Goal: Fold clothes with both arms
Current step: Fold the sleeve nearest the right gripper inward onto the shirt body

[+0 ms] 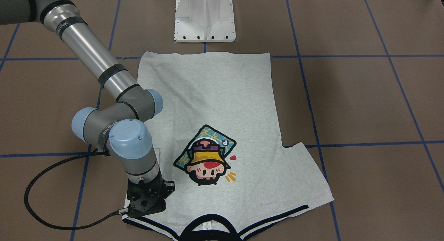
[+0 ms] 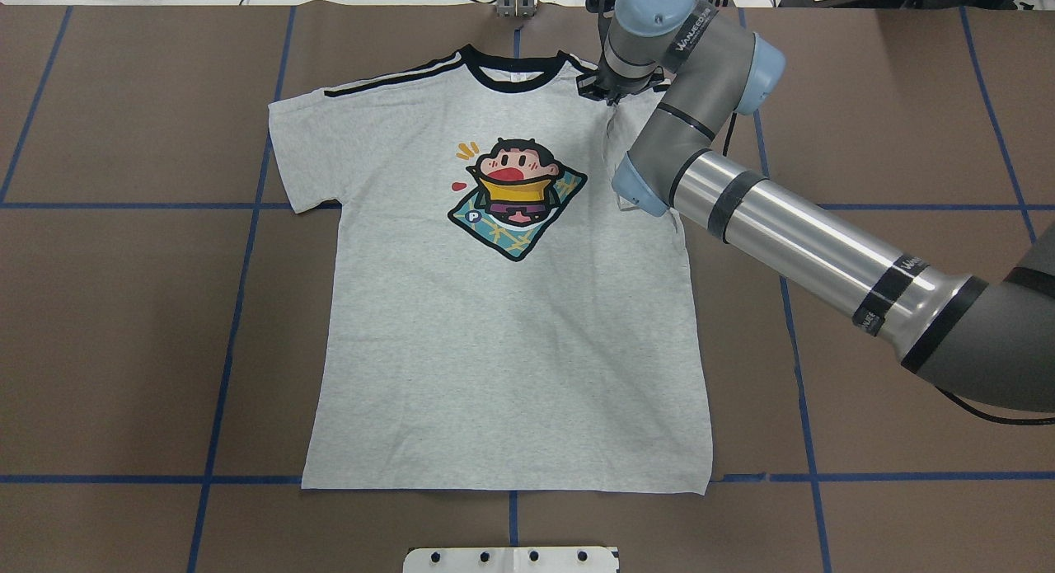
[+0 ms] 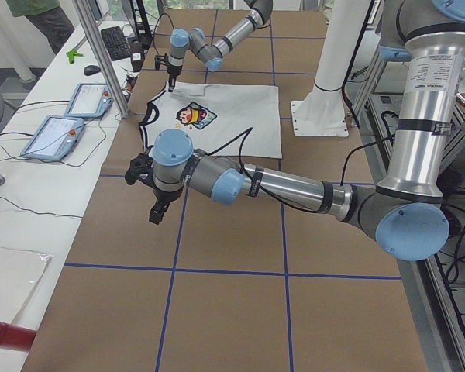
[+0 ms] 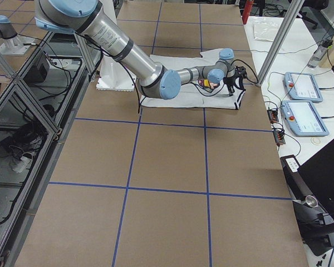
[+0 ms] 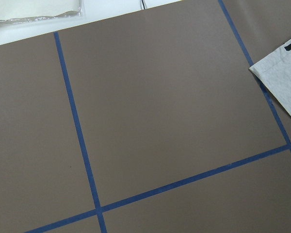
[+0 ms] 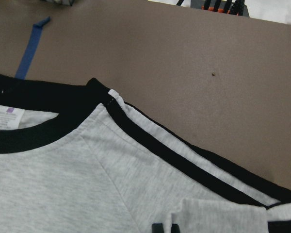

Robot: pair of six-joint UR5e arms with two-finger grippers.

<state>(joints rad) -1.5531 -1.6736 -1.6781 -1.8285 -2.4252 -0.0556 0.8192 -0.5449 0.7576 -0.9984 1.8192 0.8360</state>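
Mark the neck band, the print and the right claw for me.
Neck band (image 1: 208,218): front-facing view, middle of the front arc.
Print (image 2: 515,191): overhead view, the yellow hat.
Right claw (image 2: 610,97): overhead view, between the fingertips, shut on the shirt (image 2: 494,350).

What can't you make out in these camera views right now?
Right gripper: its own body hides the fingertips in front-facing and overhead views, so any grip on the T-shirt is unclear.
Left gripper: appears only in exterior left view; open or shut cannot be judged.
Neck label: print too small and blurred in right wrist view.
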